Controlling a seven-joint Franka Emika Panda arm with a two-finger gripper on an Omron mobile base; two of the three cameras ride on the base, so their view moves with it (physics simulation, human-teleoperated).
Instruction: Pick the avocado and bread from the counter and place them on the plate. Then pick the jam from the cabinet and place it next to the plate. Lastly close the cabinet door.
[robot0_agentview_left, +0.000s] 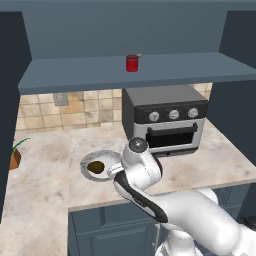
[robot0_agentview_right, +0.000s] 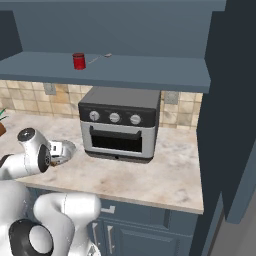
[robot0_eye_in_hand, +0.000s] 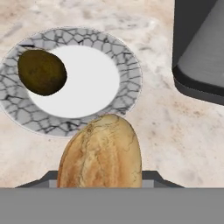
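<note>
Now the pincer (robot0_eye_in_hand: 99, 186) sits at the bottom of the hand view, clamped on the golden-brown crusty bread loaf (robot0_eye_in_hand: 101, 152), which hangs just short of the near rim of the round white plate with a grey crackle border (robot0_eye_in_hand: 127, 70). The dark green-brown avocado (robot0_eye_in_hand: 41, 71) already lies on the plate's left side. So the bread step is in hand; next, I judge, the loaf must travel over the bare white centre and be let go. The small red jam jar (robot0_agentview_left: 132, 63) waits on the blue-grey cabinet shelf (robot0_agentview_left: 75, 75), upper centre of the left base view.
</note>
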